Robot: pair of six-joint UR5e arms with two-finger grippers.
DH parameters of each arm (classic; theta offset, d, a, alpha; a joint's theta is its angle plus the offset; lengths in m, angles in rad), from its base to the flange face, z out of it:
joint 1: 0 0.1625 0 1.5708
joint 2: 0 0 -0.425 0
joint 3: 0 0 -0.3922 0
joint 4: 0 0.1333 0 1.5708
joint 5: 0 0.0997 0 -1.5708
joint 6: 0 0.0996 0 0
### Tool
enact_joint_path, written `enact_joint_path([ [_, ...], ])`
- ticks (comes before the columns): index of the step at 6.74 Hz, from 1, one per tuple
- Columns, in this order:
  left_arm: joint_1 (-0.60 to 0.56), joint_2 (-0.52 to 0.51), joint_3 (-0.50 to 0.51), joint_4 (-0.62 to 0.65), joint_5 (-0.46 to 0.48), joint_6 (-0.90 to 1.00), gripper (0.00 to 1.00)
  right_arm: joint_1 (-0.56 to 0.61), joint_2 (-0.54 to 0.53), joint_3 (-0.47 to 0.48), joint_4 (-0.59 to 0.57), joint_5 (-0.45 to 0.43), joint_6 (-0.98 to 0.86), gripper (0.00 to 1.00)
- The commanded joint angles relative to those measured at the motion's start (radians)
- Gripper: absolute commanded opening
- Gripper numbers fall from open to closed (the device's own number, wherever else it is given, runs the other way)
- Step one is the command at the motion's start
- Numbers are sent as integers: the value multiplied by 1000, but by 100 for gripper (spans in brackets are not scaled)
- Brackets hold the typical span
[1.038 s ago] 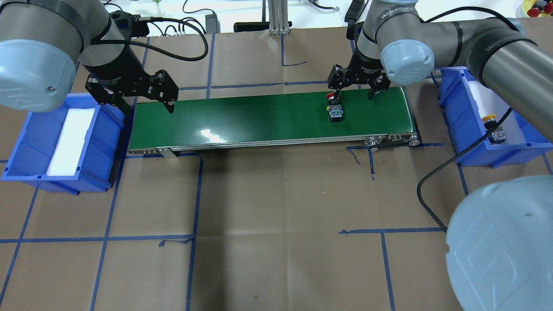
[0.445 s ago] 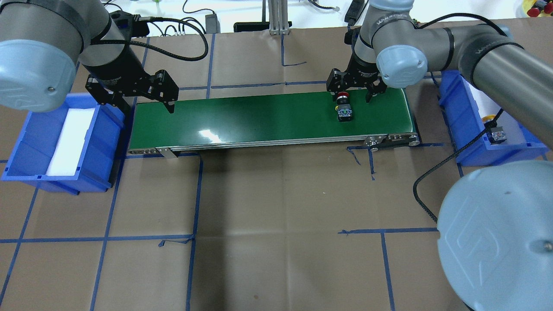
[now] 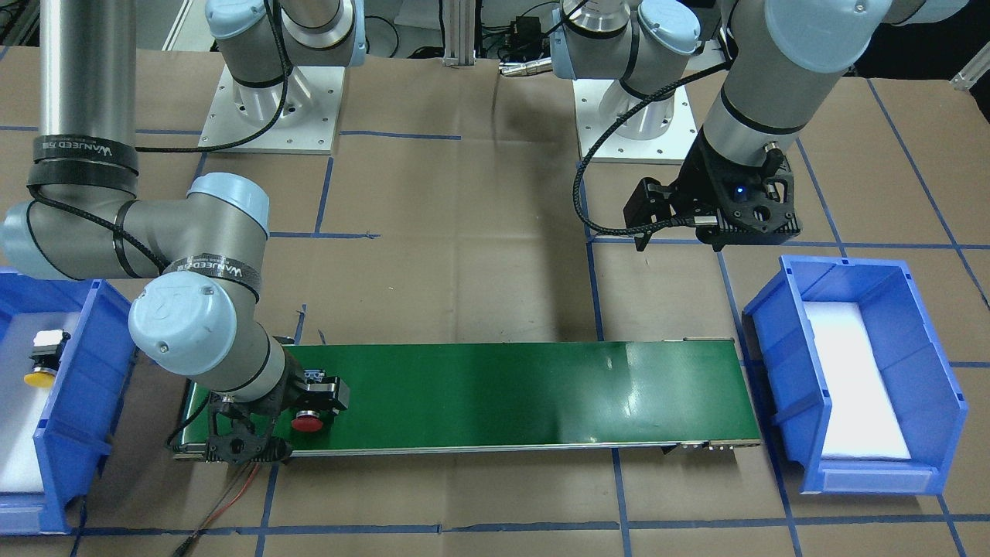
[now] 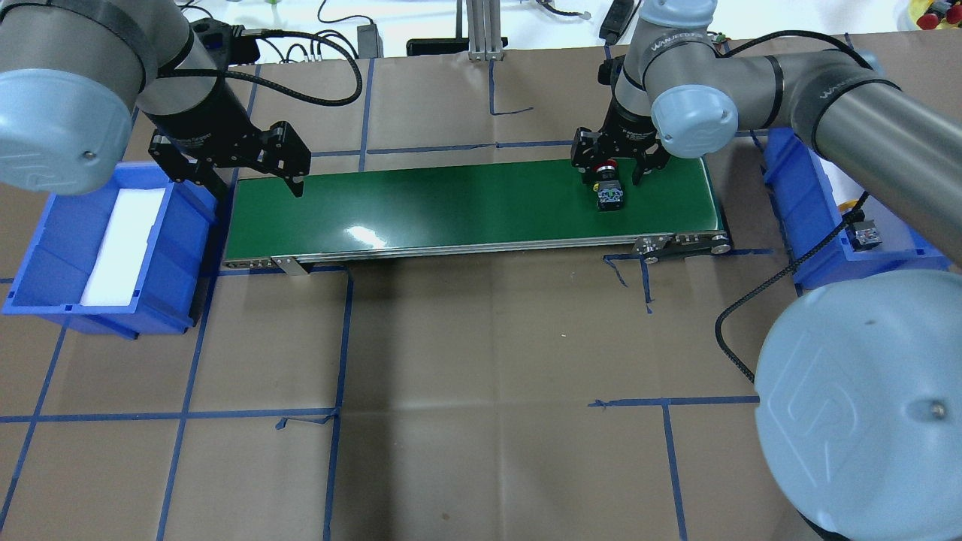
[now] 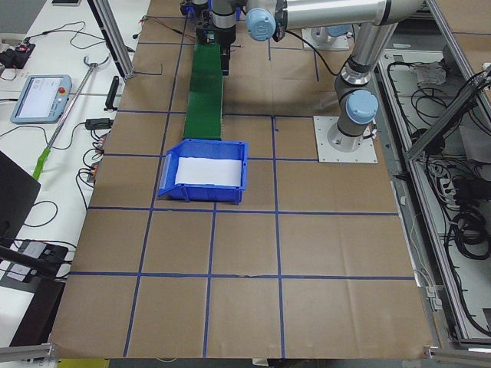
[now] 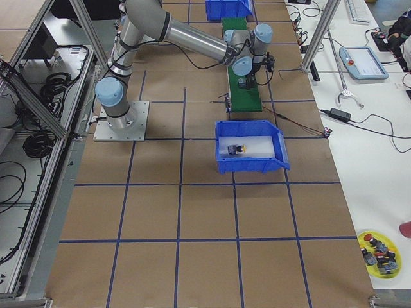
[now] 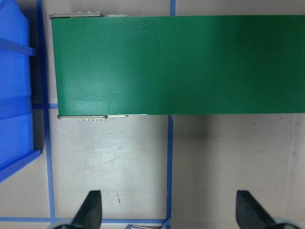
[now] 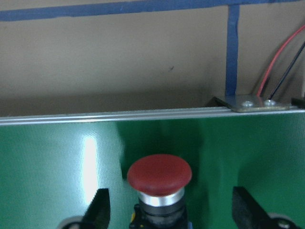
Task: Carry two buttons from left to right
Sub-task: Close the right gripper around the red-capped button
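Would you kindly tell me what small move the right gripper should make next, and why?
Probably shut the right gripper on the red button. Its open fingers stand either side of that button, which lies on the green conveyor belt near its right end. The yellow button is already in the right blue bin.

Belt (image 4: pixel 466 203): plain green, white glare patch, silver edge rails.
Red button (image 8: pixel 159 174): red cap, silver collar, black body.
Yellow button (image 3: pixel 42 360): yellow cap, black body, white block.
Bin at frame left (image 4: pixel 173 263): blue, white liner.
Bin at frame right (image 4: pixel 789 188): blue, white liner.
Table covering (image 4: pixel 481 361): brown paper, blue tape grid.
Left gripper (image 4: pixel 259 188): black.
Right gripper (image 4: pixel 612 180): black.
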Motion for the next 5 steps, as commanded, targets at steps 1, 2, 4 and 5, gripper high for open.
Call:
enact_joint_path([
  [1, 0, 0, 0, 1, -1, 0, 100, 0, -3, 2, 39, -6, -1, 19],
  [2, 0, 0, 0, -1, -1, 0, 100, 0, -11, -13, 93, -8, -6, 5],
  [4, 0, 0, 0, 1, -1, 0, 100, -28, -101, -56, 197, -11, -3, 4],
  [5, 0, 0, 0, -1, -1, 0, 100, -84, -153, -100, 283, -10, -18, 4],
])
